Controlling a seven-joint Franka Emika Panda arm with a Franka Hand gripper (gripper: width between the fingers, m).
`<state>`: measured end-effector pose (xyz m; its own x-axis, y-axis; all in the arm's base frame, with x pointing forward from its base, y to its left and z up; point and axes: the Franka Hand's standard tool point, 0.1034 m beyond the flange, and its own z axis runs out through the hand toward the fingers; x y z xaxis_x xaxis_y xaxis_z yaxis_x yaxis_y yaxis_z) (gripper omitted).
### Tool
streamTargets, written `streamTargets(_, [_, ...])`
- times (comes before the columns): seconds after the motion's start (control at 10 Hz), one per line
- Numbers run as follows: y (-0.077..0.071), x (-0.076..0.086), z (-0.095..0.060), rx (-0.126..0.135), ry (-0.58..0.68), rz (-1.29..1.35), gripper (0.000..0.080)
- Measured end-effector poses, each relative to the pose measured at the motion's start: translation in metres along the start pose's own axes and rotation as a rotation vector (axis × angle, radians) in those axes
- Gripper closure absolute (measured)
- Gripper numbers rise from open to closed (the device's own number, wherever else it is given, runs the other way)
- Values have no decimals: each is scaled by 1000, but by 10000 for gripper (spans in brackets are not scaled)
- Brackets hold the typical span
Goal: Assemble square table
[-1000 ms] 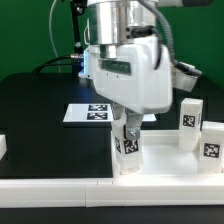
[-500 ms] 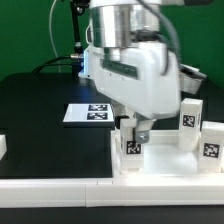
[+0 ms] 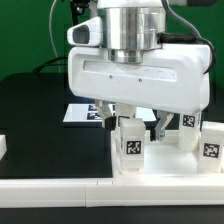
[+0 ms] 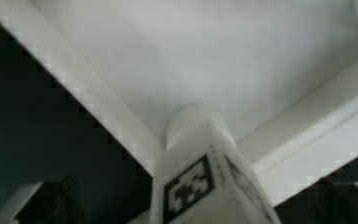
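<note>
While the hand (image 3: 136,122) hangs wide around the leg (image 3: 129,145), fingers apart from it, we note the leg upright in the slab's (image 3: 160,168) near left corner, on the bench's (image 3: 40,115) right. Two more legs (image 3: 200,135) stand far right. Risk: if the leg is only loosely seated, a brush from a finger could tilt it out.

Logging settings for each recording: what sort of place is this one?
Likely a robotics lab bench: a black table with a marker board, tagged white legs, and white border rails. The gripper hangs over one leg.
</note>
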<state>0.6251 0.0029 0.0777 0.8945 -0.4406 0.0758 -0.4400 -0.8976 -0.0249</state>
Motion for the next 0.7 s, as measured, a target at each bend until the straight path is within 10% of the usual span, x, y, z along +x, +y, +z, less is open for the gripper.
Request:
streamTargets(0.3, [-8, 4, -3, -14, 41, -346, 153])
streamTargets(0.5, [-8, 4, -2, -13, 41, -308, 416])
streamTargets(0.7, [-6, 5, -2, -13, 41, -251, 514])
